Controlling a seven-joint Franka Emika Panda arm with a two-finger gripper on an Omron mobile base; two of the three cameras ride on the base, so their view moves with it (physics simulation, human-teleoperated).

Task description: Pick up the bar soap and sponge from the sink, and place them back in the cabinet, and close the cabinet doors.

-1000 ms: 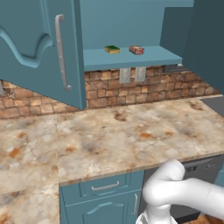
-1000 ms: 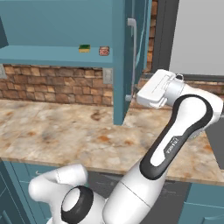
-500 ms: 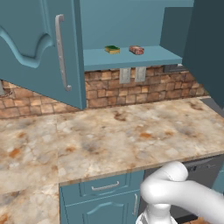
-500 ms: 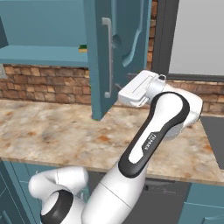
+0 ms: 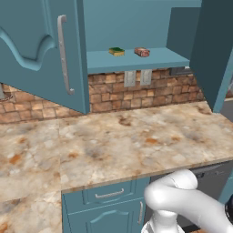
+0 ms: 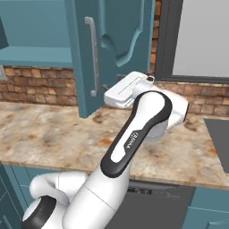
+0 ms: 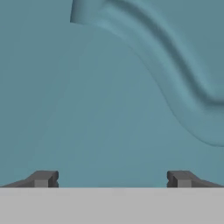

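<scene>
- Teal shelf of the cabinet (image 5: pixel 136 61) already holds the sponge (image 5: pixel 116 51) and the bar soap (image 5: pixel 142 52), well apart from me.
- My gripper (image 7: pixel 112 178) is spread wide, holding nothing, pressed close to the right door (image 6: pixel 120 40).
- Both cabinet doors stand ajar; I judge closing them is all that's left.
</scene>
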